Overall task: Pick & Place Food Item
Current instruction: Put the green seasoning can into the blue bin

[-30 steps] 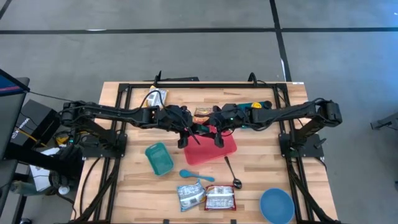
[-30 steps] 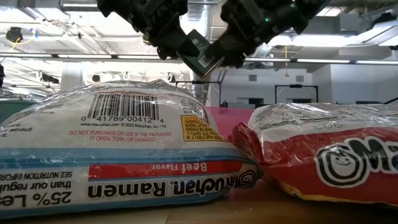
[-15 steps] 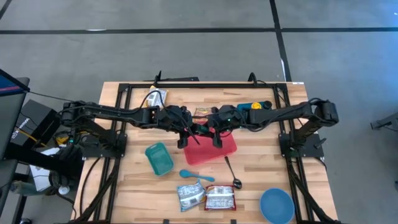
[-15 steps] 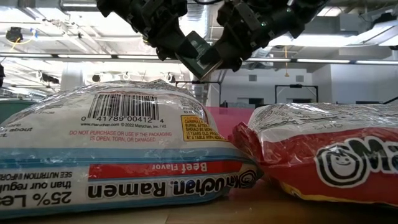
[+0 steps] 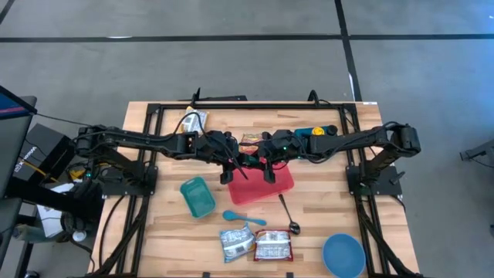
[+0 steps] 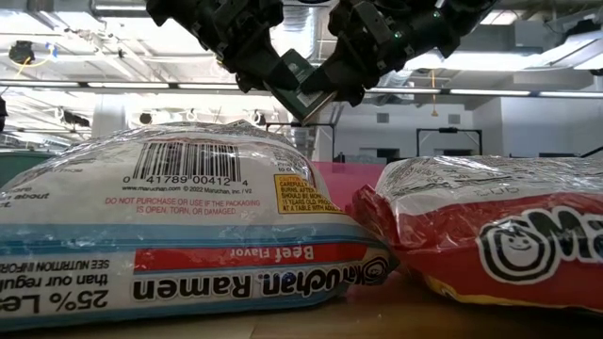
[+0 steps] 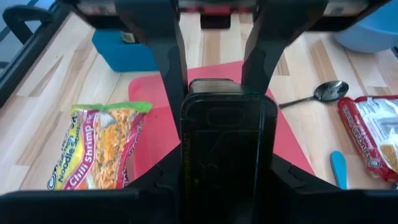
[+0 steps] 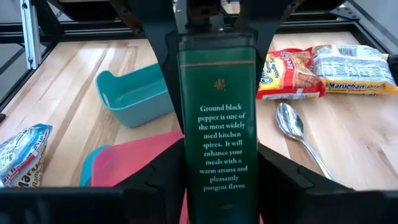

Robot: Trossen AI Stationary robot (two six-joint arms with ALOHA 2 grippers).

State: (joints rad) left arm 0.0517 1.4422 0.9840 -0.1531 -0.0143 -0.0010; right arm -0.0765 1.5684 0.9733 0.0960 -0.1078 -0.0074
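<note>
A dark green ground-pepper tin (image 8: 217,124) hangs in the air above the red board (image 5: 272,187) at the table's middle. Both grippers meet at it. My left gripper (image 7: 227,183) comes from the table's left and is shut on one end of the tin (image 7: 227,137). My right gripper (image 8: 217,186) comes from the right and is shut on the other end. In the low view the tin (image 6: 300,87) shows tilted between the two dark hands, well above the ramen packs. My left gripper pinches the tin's two narrow sides (image 7: 189,168) between its two fingers, at the end toward the table's left. The fingers slant down from the left and lie along the tin. The tin is clear of the board. My right gripper pinches the tin's narrow sides (image 8: 185,180) between its two fingers, at the end toward the table's right, with the printed face turned toward its camera. The fingers slant down from the right, along the tin.
A teal tub (image 5: 197,196), a blue spoon (image 5: 241,217), a metal spoon (image 5: 287,215), two ramen packs (image 5: 255,244) and a blue bowl (image 5: 343,255) lie toward the near edge. A shrimp noodle pack (image 5: 251,140) and another pack (image 5: 193,121) lie at the far side.
My right gripper has edged toward the tin and its fingers have closed in on the tin's end. My left gripper and the tin have stayed where they were, above the red board.
</note>
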